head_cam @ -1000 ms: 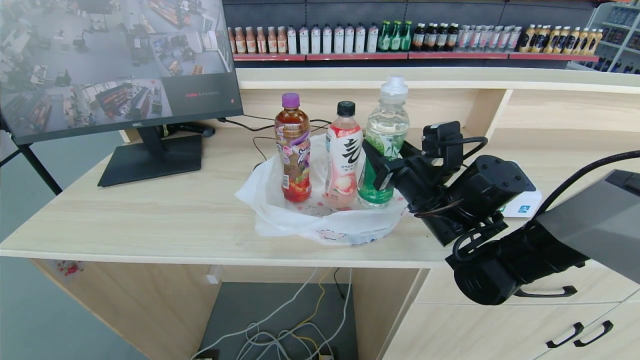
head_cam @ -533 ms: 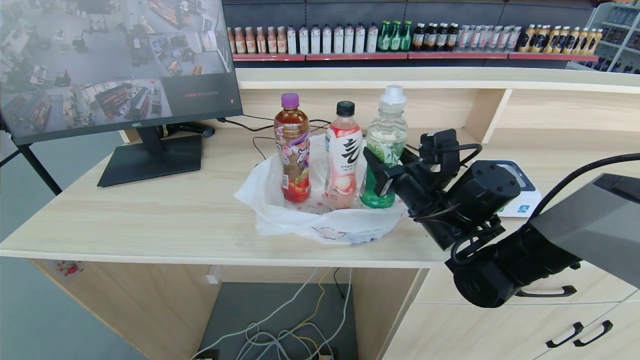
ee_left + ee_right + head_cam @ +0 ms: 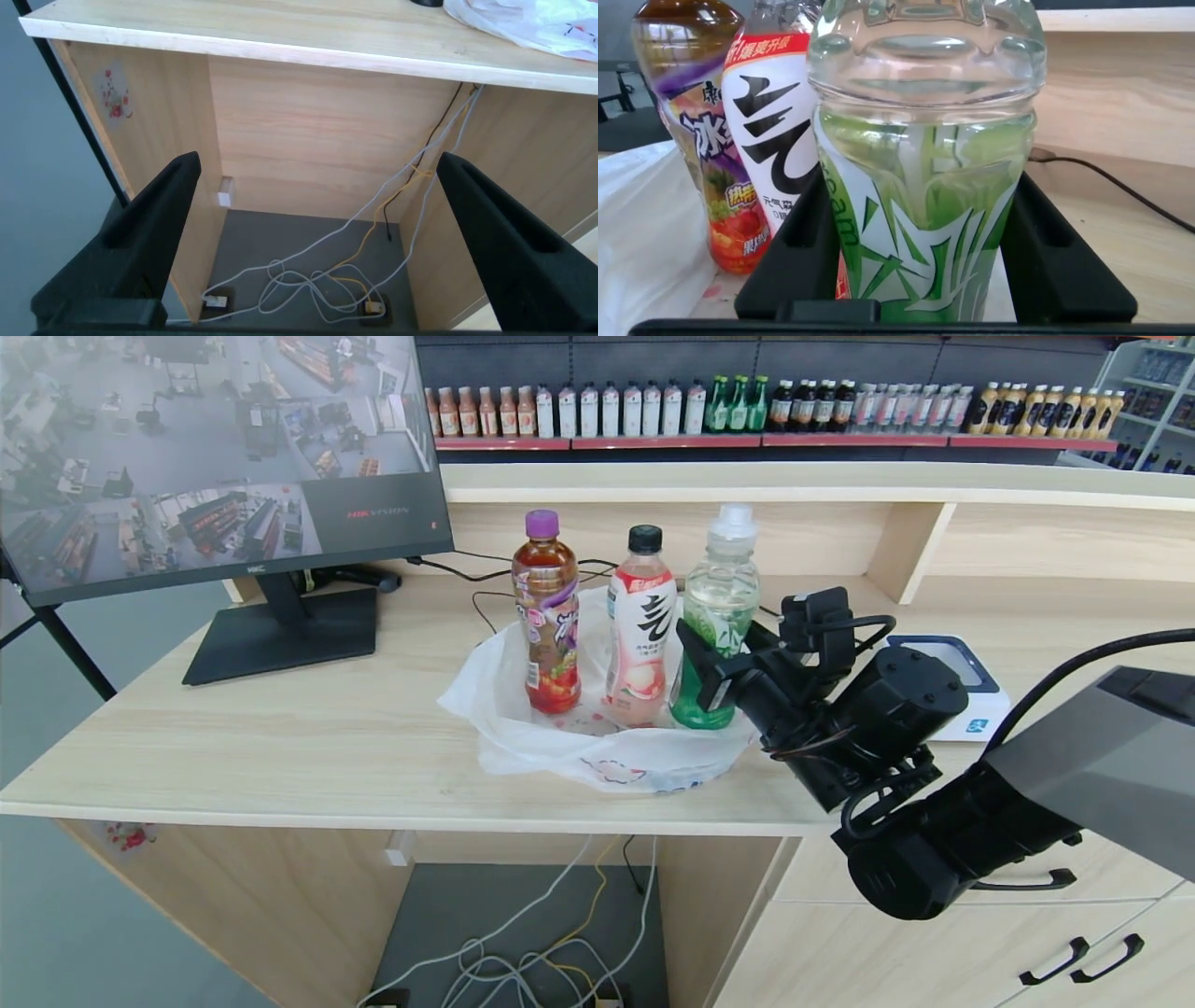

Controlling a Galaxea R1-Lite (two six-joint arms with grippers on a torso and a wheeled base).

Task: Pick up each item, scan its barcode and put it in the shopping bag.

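Right gripper (image 3: pixel 707 663): jaws closed on the green-labelled clear bottle (image 3: pixel 714 616), one finger on each side of the label band at mid-body. The bottle stands upright over the near-right part of the white shopping bag (image 3: pixel 523 747), just beside the pink peach drink bottle (image 3: pixel 640 635). The purple-capped tea bottle (image 3: pixel 547 616) stands farther to the left in the same bag. I cannot tell whether the held bottle's base rests on the bag or hangs just above it.

Left gripper (image 3: pixel 318 163): jaws wide, holding nothing, low in front of the wooden counter (image 3: pixel 280 737).

Handling, in my judgement: the bottle looks full, so moderately heavy for its size. Its wall is thin plastic that will give under a hard squeeze, and the glossy label could slide. The waisted middle, where I hold it now, is the sound place to grip. The bag is limp film and offers no support, so a careless release could topple the bottle against its neighbour.
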